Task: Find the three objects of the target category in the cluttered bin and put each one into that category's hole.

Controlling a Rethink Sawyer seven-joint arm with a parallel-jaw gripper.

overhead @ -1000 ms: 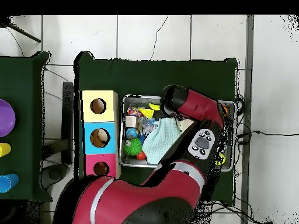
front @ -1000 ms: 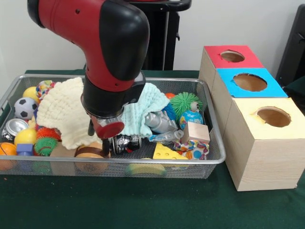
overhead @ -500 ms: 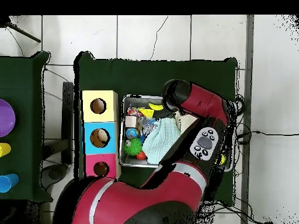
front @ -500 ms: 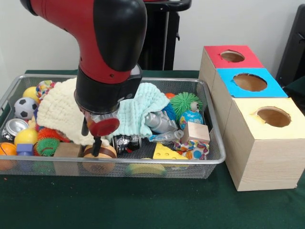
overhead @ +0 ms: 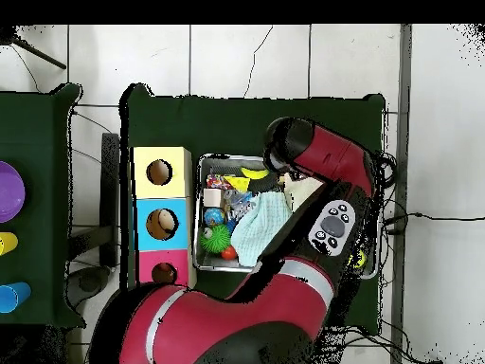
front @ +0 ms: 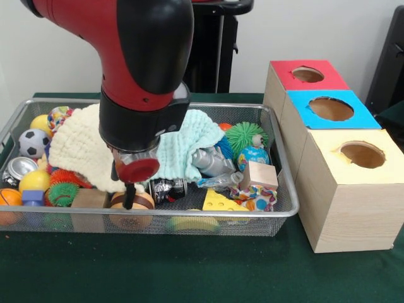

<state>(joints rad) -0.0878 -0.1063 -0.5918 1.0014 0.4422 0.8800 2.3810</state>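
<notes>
While the search of the wire bin (front: 285,211) goes on, the gripper (front: 129,199) hangs low at the bin's front edge, over a round wooden piece (front: 131,203) beside a wooden block (front: 89,198). Its fingers are spread, not pinched. The arm (front: 142,69) drops steeply from above, wrist vertical, hiding part of the cream cloth (front: 79,147). A pick seems at hand; next, judging by the task, comes a lift clear of the clutter toward the holed boxes (front: 344,164) beyond the bin's right end.
</notes>
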